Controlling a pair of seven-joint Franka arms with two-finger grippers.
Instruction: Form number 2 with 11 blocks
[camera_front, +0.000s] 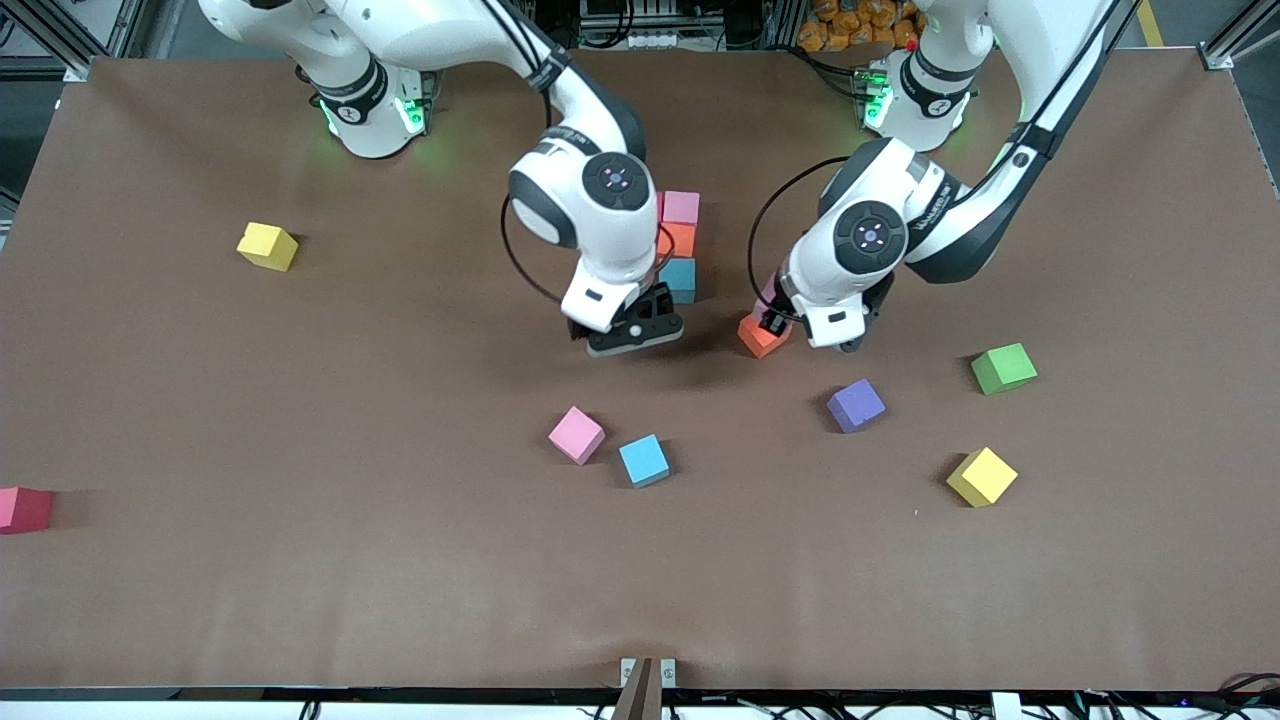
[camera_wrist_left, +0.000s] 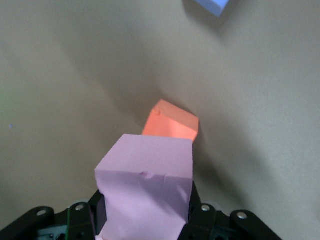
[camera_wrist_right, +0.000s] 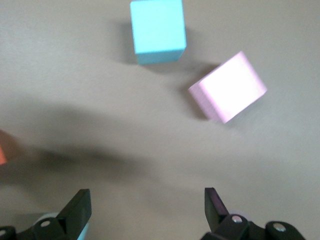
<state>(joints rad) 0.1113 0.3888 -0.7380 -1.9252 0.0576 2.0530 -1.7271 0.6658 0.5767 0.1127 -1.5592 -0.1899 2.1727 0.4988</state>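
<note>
Left pincer (camera_wrist_left: 145, 220) clamps a pink cube (camera_wrist_left: 145, 185), matte and foam-like, over the orange cube (camera_front: 763, 336) at frame centre. Right pincer (camera_wrist_right: 145, 210) hangs open over bare desk (camera_front: 300, 600). Pink/orange/blue stack (camera_front: 680, 245) sits upper centre of frame.

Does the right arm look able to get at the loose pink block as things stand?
Probably yes: the right gripper is open and empty above bare table, the pink block lies uncovered beside a light blue block, apart from it.

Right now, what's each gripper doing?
Left gripper: shut on a pink block, over the orange block.
Right gripper: open, empty.
</note>
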